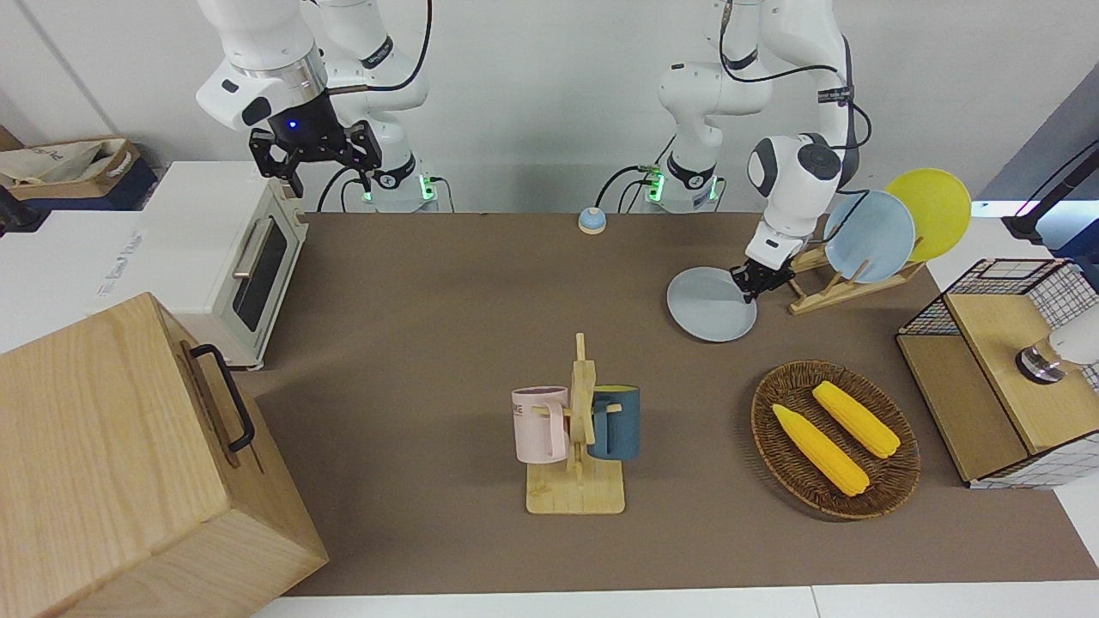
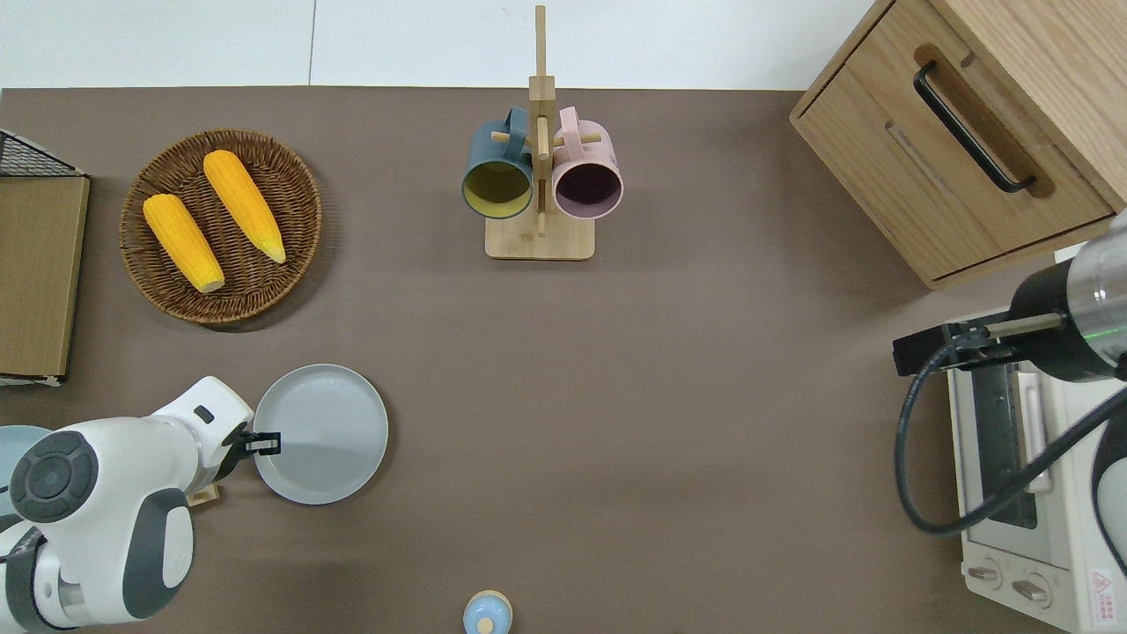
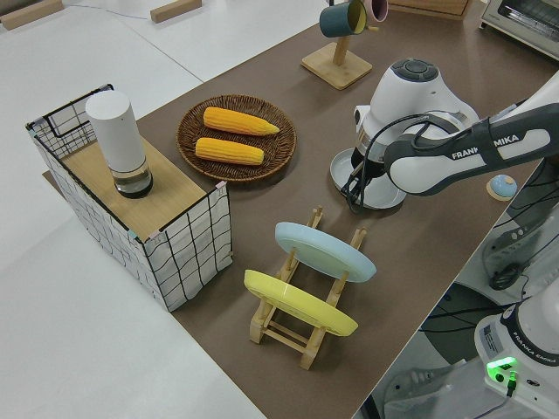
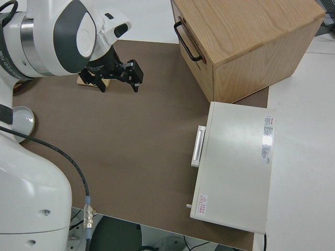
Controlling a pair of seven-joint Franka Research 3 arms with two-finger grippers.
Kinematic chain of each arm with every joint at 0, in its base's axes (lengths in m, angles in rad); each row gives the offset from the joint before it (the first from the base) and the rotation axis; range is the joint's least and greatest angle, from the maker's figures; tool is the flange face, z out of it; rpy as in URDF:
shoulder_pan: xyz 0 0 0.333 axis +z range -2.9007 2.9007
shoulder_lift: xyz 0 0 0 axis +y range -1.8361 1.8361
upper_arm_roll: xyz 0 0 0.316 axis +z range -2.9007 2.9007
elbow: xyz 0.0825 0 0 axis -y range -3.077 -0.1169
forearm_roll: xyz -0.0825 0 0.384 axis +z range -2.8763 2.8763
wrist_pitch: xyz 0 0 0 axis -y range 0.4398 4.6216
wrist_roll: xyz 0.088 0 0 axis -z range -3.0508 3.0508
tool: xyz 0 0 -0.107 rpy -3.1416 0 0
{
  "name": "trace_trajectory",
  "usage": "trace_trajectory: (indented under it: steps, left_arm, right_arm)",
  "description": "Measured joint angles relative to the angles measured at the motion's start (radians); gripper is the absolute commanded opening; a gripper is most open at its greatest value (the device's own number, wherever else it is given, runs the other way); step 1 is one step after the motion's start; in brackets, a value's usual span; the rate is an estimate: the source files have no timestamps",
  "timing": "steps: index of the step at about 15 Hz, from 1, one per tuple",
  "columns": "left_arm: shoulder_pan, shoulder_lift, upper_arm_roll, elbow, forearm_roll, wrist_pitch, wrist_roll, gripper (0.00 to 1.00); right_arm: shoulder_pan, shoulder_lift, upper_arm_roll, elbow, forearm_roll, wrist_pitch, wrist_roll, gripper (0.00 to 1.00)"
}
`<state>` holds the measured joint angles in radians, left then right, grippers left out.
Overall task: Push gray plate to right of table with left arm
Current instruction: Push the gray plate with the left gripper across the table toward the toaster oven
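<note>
The gray plate [image 1: 711,304] [image 2: 321,433] [image 3: 389,195] lies flat on the brown table [image 1: 446,343] [image 2: 669,396], toward the left arm's end and nearer to the robots than the corn basket. My left gripper [image 1: 759,283] [image 2: 265,443] [image 3: 354,197] is low at the plate's rim, on the edge that faces the left arm's end of the table, beside the wooden dish rack. I cannot tell whether it touches the rim. My right arm is parked, its gripper [image 1: 315,153] [image 4: 116,74] open and empty.
A wooden dish rack [image 1: 837,287] holds a sky-blue plate [image 1: 869,236] and a yellow plate [image 1: 932,210]. A wicker basket with two corn cobs [image 2: 220,224], a mug stand [image 2: 540,176], a small bell [image 2: 487,612], a wire crate [image 1: 1000,369], a wooden cabinet [image 2: 968,132] and a toaster oven [image 1: 232,257] stand around.
</note>
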<state>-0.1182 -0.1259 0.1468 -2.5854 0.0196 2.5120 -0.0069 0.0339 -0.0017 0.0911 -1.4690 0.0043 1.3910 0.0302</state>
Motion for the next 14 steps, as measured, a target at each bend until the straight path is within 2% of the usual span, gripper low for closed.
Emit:
trace_trajectory:
  steps: [5, 14]
  left_arm:
    - [-0.041, 0.001, -0.019, 0.000, 0.000, 0.000, -0.075, 0.00]
    - [-0.328, 0.037, -0.034, 0.048, -0.085, 0.004, -0.348, 0.00]
  right_arm:
    - [0.000, 0.000, 0.000, 0.000, 0.000, 0.000, 0.000, 0.983]
    - [0.000, 0.000, 0.000, 0.000, 0.000, 0.000, 0.000, 0.983]
